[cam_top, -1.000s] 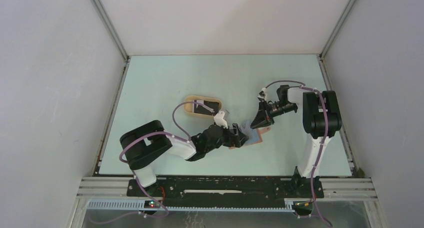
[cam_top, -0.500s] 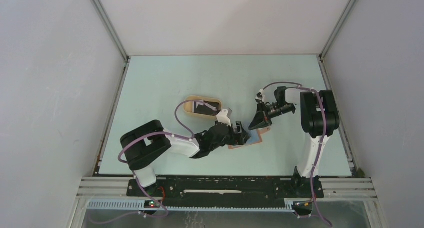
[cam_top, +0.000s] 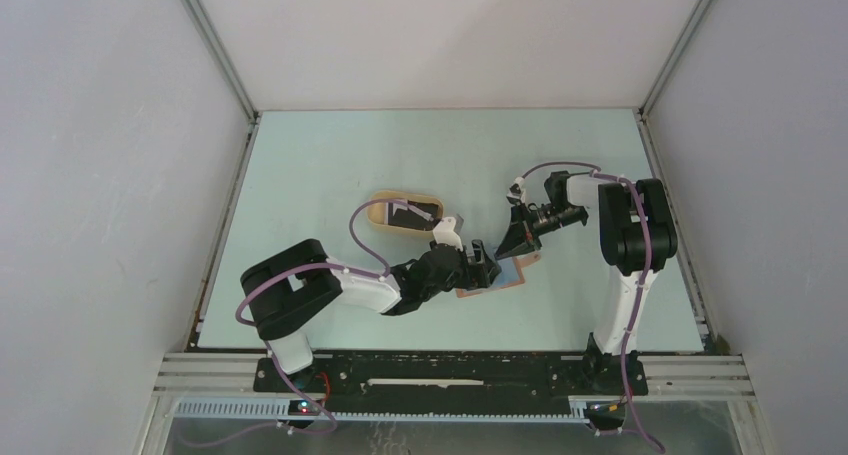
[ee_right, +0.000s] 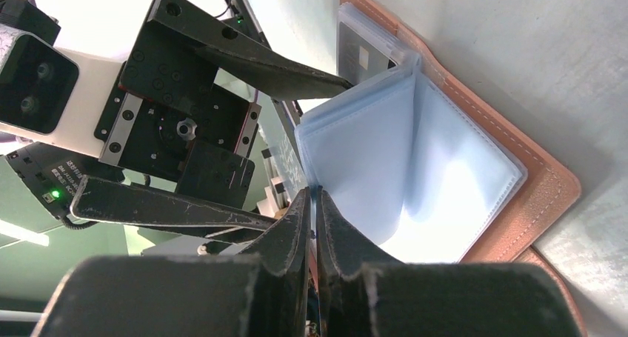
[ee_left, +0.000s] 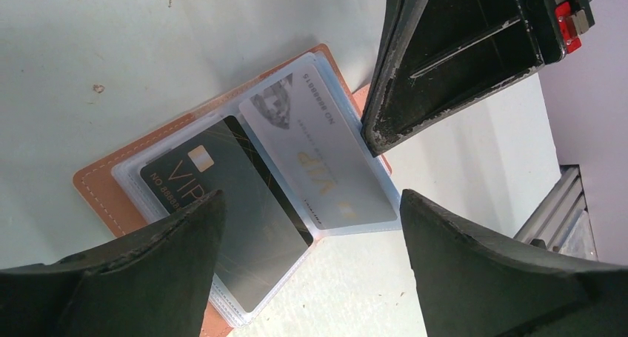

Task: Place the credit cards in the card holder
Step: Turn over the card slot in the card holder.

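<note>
- The wallet (cam_top: 508,277) lies open on the table (cam_top: 330,175), at about 4 o'clock from the table's middle. Its brown leather is down and its sleeves face up.
- The left gripper (cam_top: 482,264) sits low at the wallet's 9 o'clock. Its fingers (ee_left: 133,278) are spread wide with nothing between them. In the left wrist view they frame the open wallet on both sides. Whether they touch it cannot be told.
- A black card (ee_left: 222,196) sits inside a clear sleeve of the wallet.
- A whitish card (ee_left: 318,155) sits in the next sleeve, just beside the black card at its 2 o'clock. The two long edges run side by side, and both cards read VIP.
- The right gripper (cam_top: 503,252) leans down onto the wallet from its 1 o'clock. Its fingers are pressed almost together, with only a hairline slit between them.
- In the right wrist view the right fingertips pinch the corner of a pale blue sleeve (ee_right: 370,152). That leaf stands lifted off the leather, and more leaves are fanned beside it.
- In the left wrist view the right gripper's tip meets the wallet's edge at 3 o'clock of the whitish card.
- An oval tray (cam_top: 380,220) stands at 10 o'clock from the wallet, well apart from it. A dark card (cam_top: 420,213) lies inside the tray.
</note>
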Action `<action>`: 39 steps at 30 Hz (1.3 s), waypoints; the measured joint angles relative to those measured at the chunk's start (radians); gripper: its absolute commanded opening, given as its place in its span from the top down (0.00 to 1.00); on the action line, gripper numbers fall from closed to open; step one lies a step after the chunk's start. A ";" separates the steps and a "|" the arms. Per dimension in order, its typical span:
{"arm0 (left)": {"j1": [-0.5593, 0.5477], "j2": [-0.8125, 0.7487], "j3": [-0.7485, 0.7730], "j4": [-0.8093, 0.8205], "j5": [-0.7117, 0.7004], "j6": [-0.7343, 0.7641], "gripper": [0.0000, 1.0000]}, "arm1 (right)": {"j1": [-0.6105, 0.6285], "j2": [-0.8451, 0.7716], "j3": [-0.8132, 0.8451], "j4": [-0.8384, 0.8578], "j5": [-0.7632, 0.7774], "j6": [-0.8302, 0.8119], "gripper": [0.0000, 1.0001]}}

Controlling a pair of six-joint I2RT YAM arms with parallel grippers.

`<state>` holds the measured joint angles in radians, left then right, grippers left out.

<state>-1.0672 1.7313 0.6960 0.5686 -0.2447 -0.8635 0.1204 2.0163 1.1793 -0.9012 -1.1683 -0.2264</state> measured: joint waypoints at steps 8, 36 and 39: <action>0.000 0.000 0.000 -0.006 -0.015 -0.012 0.13 | 0.000 0.000 0.002 0.000 0.000 0.000 0.88; -0.002 -0.034 -0.039 -0.016 -0.049 -0.038 0.23 | -0.060 -0.068 0.002 0.002 0.106 -0.034 0.69; -0.002 -0.045 -0.053 -0.013 -0.056 -0.039 0.23 | -0.061 -0.147 -0.005 0.024 0.158 -0.038 0.70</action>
<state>-1.0695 1.6867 0.6430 0.5552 -0.3012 -0.9020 0.0593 1.8690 1.1748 -0.8772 -1.0107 -0.2642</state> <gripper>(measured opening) 0.774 0.306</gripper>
